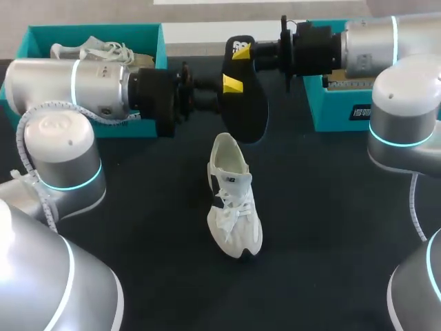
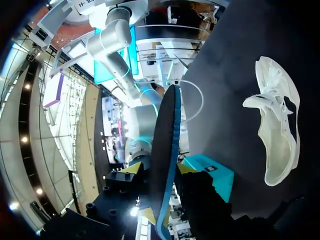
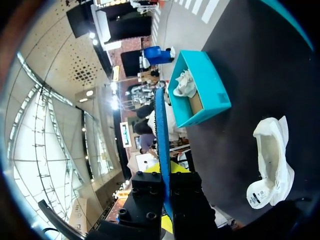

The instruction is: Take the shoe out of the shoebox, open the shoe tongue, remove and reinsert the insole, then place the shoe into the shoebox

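We see a black table (image 1: 331,227) bearing a white sneaker (image 1: 233,200) near its middle, toe toward our side, with the left shoebox (image 1: 96,32) and the right shoebox (image 1: 337,114), both teal, at its far corners.

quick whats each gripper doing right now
Left gripper: jaws closed on the insole, held in the air.
Right gripper: jaws closed on the same insole.

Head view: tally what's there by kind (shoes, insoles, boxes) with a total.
White shoes: 2
Black insole: 1
Teal boxes: 2
Total: 5
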Available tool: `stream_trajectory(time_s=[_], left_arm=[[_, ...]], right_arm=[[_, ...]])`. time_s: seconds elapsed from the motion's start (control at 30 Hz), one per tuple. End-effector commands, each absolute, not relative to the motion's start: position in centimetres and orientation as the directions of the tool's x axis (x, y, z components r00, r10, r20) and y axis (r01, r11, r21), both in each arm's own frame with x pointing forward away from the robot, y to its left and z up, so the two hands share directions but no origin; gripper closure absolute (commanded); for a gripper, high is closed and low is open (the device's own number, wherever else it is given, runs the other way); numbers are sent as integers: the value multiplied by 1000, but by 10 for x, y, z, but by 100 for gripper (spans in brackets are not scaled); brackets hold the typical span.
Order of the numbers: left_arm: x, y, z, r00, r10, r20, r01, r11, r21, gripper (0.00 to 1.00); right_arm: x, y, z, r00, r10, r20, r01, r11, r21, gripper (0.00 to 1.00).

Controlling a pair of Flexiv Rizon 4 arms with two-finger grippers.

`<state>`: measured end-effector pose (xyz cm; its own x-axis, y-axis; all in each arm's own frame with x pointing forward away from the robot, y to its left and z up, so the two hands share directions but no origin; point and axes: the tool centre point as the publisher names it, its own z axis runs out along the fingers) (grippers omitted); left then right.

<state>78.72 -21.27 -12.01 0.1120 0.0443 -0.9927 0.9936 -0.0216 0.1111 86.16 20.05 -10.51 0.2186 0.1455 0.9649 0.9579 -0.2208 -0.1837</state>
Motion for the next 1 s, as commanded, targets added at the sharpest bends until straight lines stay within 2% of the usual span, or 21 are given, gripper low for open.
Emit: stream_trajectory(time_s=[0.03,0.17,0.2,0.23,0.57,0.6,0.63,0.67,0.7,0.9,1.0], left_arm=[[788,-213,-123,107,37,-994,994,-11,106,68],[791,-211,-124,100,19,-995,995,23,100,83],[792,-211,-123,99,16,-995,995,26,100,94],[793,-211,-123,97,13,-995,995,30,98,98],[792,-211,-123,99,10,-995,995,2,99,100],[792,-211,-124,97,9,-995,995,2,97,100],[792,-210,-124,95,8,-995,995,3,95,100],[792,-209,-124,95,7,-995,995,3,95,100],[791,-208,-123,94,7,-996,996,3,94,100],[787,-192,-121,79,15,-997,997,-19,79,100],[784,-184,-122,63,22,-998,997,-53,62,100]], right_arm=[[858,201,-107,225,138,965,954,-232,-190,100],[858,206,-106,234,113,966,951,-236,-202,100],[857,208,-107,235,112,965,951,-234,-204,100],[856,209,-107,236,111,965,951,-232,-206,100],[853,207,-112,254,98,962,937,-273,-219,100],[853,206,-112,252,98,963,936,-276,-217,93],[853,205,-112,250,96,963,935,-281,-215,65],[853,203,-112,248,96,964,934,-286,-212,27],[852,200,-112,238,95,967,934,-296,-201,0],[837,171,-118,156,141,978,945,-311,-106,0],[825,157,-117,68,154,986,967,-255,-27,0]])
